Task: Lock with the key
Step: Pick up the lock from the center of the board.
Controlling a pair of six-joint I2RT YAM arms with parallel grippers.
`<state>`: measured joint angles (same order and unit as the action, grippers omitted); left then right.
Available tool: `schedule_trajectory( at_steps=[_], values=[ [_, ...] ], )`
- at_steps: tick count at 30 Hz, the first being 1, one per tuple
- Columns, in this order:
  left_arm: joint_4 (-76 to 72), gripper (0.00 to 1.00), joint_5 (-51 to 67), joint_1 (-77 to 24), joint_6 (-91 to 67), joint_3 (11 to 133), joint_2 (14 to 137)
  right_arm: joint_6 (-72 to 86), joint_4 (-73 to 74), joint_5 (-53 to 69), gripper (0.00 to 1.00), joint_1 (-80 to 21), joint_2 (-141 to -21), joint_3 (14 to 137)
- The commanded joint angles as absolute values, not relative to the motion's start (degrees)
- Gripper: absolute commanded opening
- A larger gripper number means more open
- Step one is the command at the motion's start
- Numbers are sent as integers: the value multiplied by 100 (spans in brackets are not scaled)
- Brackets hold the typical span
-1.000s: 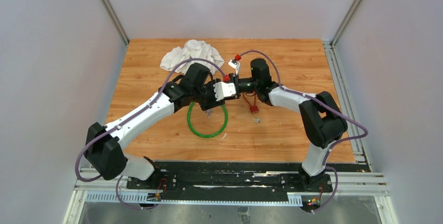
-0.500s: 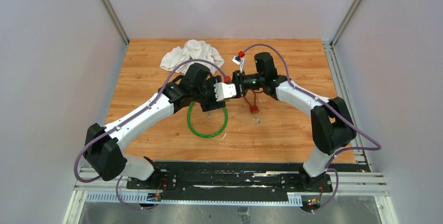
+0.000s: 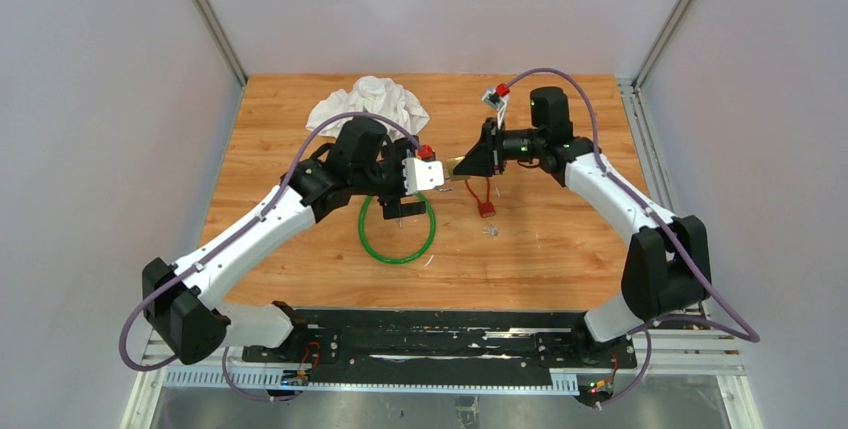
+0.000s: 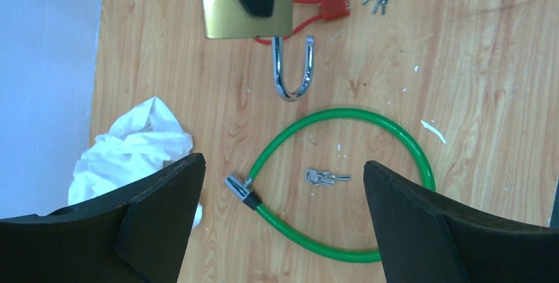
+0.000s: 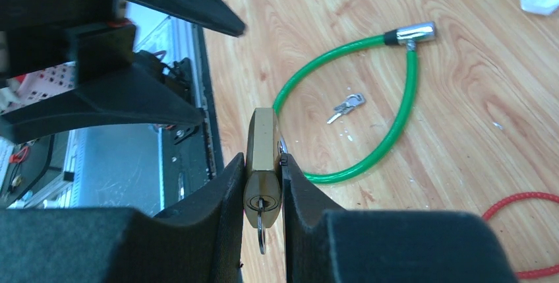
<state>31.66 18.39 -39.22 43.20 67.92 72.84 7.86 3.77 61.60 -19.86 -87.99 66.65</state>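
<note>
My right gripper (image 5: 262, 164) is shut on a brass padlock (image 5: 262, 144) and holds it above the table; it also shows in the top view (image 3: 463, 163). A key (image 5: 261, 227) sits in the keyhole and its ring hangs down. In the left wrist view the padlock (image 4: 227, 16) hangs at the top with its steel shackle (image 4: 292, 75) swung open. My left gripper (image 4: 283, 164) is open and empty, pointing down over a green cable lock (image 4: 395, 131), just left of the padlock in the top view (image 3: 400, 204).
A bunch of keys (image 4: 326, 177) lies inside the green loop (image 3: 398, 239). A small red padlock on a red cable (image 3: 486, 208) and more keys (image 3: 490, 231) lie right of it. A white cloth (image 3: 367, 104) is at the back left.
The two grippers have drawn apart. The right arm swung right and back with the padlock. The left arm rose a little.
</note>
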Motion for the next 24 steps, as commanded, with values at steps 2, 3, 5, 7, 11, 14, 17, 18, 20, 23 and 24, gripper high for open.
schedule_trajectory(
  at_steps=[2, 3, 5, 7, 11, 14, 17, 18, 20, 23, 24],
  values=[
    [3488, 94, 2794, -3920, 4645, 7136, 7464, 440, 500, 7335, 1, -1874, -8203, 6901],
    [3589, 94, 2916, -3920, 4637, 7239, 7536, 322, 535, 7397, 1, -1877, -8112, 6885],
    [3640, 93, 3140, -3920, 4579, 7298, 7610, 145, 559, 7486, 1, -1871, -7920, 6803],
    [3506, 91, 3363, -3920, 4331, 7261, 7640, 14, 555, 7483, 1, -1866, -7779, 6714],
    [3254, 84, 3823, -3920, 3768, 7234, 7759, -3, 499, 7657, 1, -1866, -7670, 6630],
    [3192, 76, 4019, -3920, 3437, 7264, 7893, 123, 299, 7870, 1, -1863, -7599, 6518],
    [2876, 74, 4244, -3920, 3223, 7036, 7829, 137, 232, 7960, 1, -1872, -7444, 6438],
    [2724, 73, 4318, -3920, 3070, 6954, 7809, 117, 229, 7952, 1, -1872, -7377, 6411],
    [2599, 69, 4545, -3920, 2820, 6916, 7868, 33, 231, 7888, 1, -1864, -7261, 6371],
    [2622, 61, 4791, -3920, 2523, 6975, 8018, -55, 250, 7840, 1, -1837, -7166, 6337],
    [2635, 61, 4832, -3920, 2513, 6967, 8022, -53, 271, 7842, 1, -1821, -7148, 6339]
  ],
)
